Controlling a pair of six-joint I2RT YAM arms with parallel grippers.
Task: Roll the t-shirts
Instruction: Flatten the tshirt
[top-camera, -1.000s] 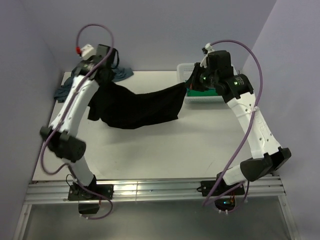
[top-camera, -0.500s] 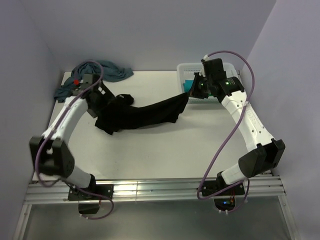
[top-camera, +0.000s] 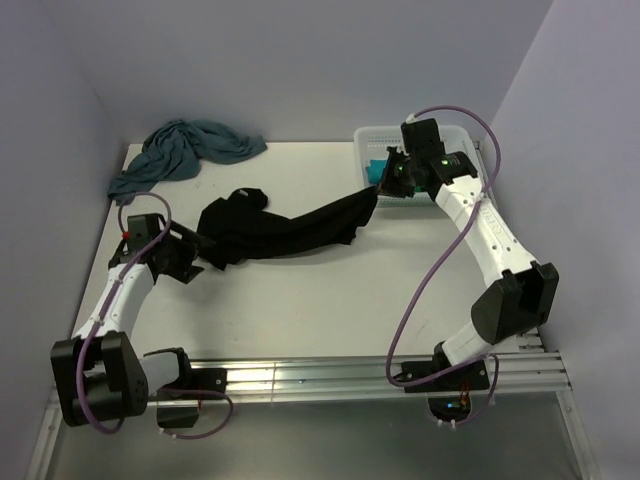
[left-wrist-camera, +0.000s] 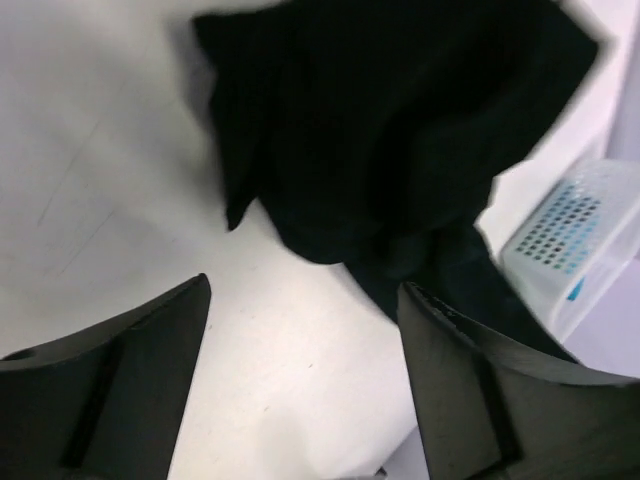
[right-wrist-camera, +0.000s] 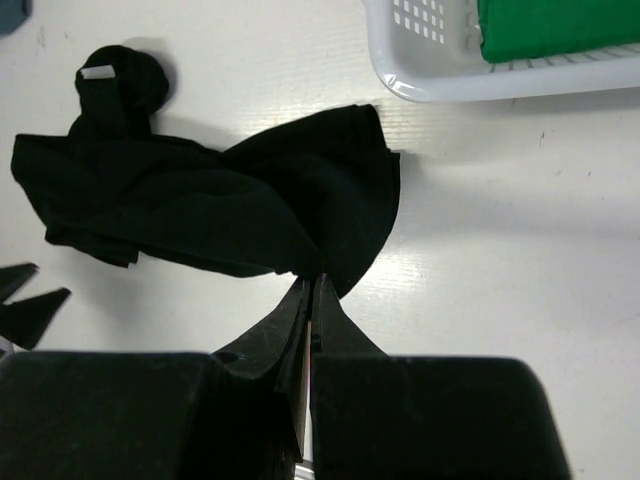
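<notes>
**Black t-shirt stretched slantwise on the bench, held at one end only**

The black t-shirt (top-camera: 285, 228) is laid on the bench (top-camera: 330, 300) as a long, crumpled band. Its long axis runs slantwise, from the left half of the bench toward the far right corner. The wider, bunched end points to the left edge, and a small white label (right-wrist-camera: 98, 72) is seen on it. The narrow end points to the white mesh basket (top-camera: 370, 138), which stands at the far right corner. This narrow end is pinched by the right fingers (right-wrist-camera: 326, 318), which are closed on the hem of the cloth. The left fingers (left-wrist-camera: 130, 350) are spread wide, with nothing between them. They are found low near the left edge, just beside the bunched end and apart from the cloth. A dusty-blue t-shirt (top-camera: 190, 148) is heaped at the far left corner. A green t-shirt (right-wrist-camera: 560, 25) is seen inside the basket.
</notes>
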